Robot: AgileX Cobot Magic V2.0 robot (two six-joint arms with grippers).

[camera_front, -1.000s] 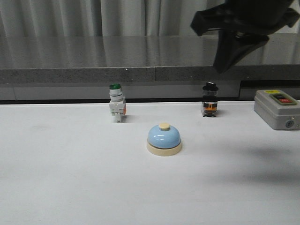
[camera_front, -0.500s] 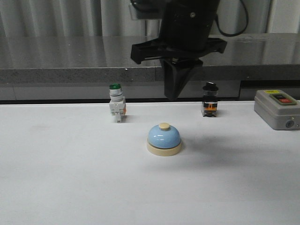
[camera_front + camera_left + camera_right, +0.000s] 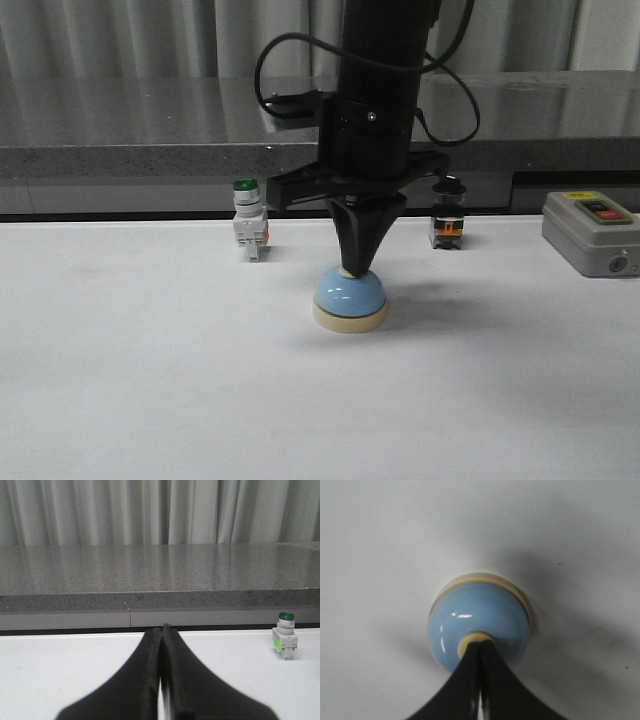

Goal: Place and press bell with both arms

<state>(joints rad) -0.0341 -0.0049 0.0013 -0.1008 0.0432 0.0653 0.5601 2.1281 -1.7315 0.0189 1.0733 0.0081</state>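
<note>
Since a moment ago my right hand [image 3: 350,268] has dropped from above onto the bell [image 3: 350,297], fingers pressed together, empty, tips on its cream button. Going left to right: my left hand [image 3: 161,630], fingers together and empty; green-capped switch [image 3: 248,232]; bell mid-worktop [image 3: 150,380]; black-capped switch [image 3: 447,222]; grey button box [image 3: 592,232].
</note>
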